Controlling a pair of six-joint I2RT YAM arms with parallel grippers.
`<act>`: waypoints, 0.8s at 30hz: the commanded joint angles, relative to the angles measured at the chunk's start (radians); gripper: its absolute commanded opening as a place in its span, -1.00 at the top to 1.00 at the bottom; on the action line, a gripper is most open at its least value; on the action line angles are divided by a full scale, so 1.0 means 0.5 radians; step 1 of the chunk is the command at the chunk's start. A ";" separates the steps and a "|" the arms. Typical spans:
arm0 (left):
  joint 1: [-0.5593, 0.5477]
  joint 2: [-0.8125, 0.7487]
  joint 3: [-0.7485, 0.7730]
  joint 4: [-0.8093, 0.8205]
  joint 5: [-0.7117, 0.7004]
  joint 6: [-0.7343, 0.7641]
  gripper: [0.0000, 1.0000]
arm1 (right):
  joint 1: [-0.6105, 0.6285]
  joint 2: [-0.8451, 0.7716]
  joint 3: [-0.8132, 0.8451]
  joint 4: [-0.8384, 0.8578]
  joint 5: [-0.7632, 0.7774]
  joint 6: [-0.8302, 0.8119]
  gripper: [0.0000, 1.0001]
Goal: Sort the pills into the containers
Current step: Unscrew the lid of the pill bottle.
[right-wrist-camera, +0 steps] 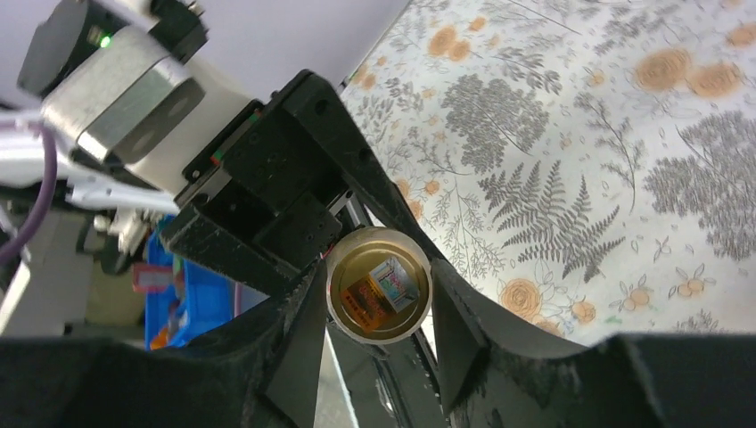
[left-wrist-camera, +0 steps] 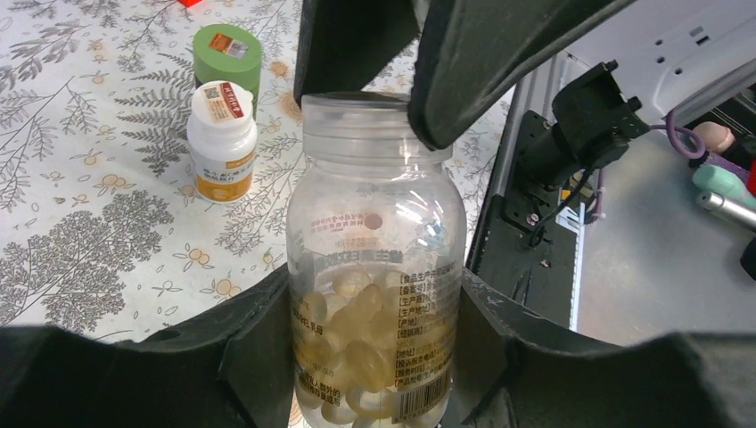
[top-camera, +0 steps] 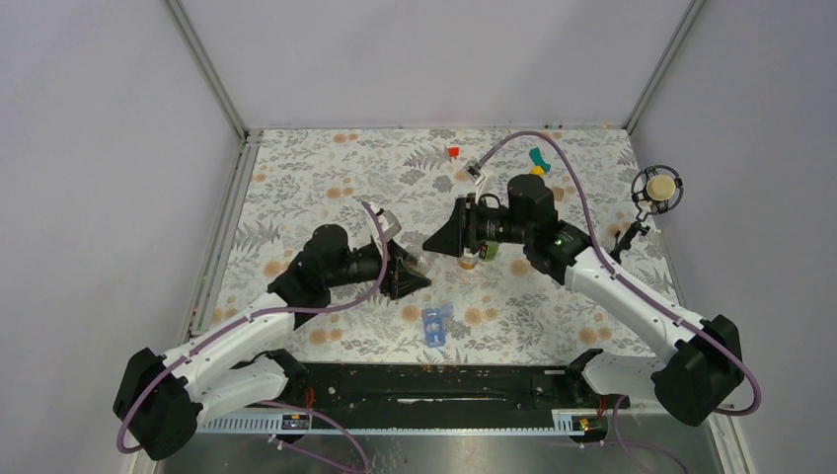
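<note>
A clear bottle (left-wrist-camera: 374, 259) of pale yellow softgel pills stands upright between my left gripper's (left-wrist-camera: 376, 308) fingers, which press on both its sides. Over the table's middle the left gripper (top-camera: 418, 271) holds the bottle (top-camera: 422, 261) up. My right gripper (top-camera: 441, 240) meets it from the right. Its dark fingers (left-wrist-camera: 464, 62) straddle the bottle's top in the left wrist view. The round cap (right-wrist-camera: 379, 299), bearing a sticker, sits between the right gripper's (right-wrist-camera: 379, 283) pads, which touch it on both sides. The translucent blue containers box (top-camera: 435, 322) lies on the table just in front of the bottle.
A white bottle (left-wrist-camera: 221, 138) and a green-capped bottle (left-wrist-camera: 229, 53) stand close together on the floral cloth, under the right arm (top-camera: 479, 257). A small red block (top-camera: 453, 152) and a teal and yellow piece (top-camera: 538, 158) lie at the back. A black rail (top-camera: 444, 380) runs along the near edge.
</note>
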 commanded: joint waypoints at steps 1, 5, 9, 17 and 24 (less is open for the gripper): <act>0.011 -0.005 0.177 0.004 0.134 0.036 1.00 | -0.134 0.111 0.150 -0.027 -0.747 -0.524 1.00; 0.014 0.005 0.183 0.088 0.387 0.018 1.00 | -0.173 0.142 0.199 -0.180 -1.170 -0.949 1.00; 0.013 0.044 0.223 0.086 0.596 0.024 1.00 | -0.175 0.029 0.260 -0.476 -1.053 -1.386 1.00; 0.013 0.049 0.254 -0.014 0.319 0.172 1.00 | -0.178 -0.035 0.297 -0.257 -0.152 -0.588 -0.46; 0.013 0.076 0.272 -0.028 0.044 0.221 1.00 | -0.122 -0.048 0.040 0.161 0.202 0.316 -0.44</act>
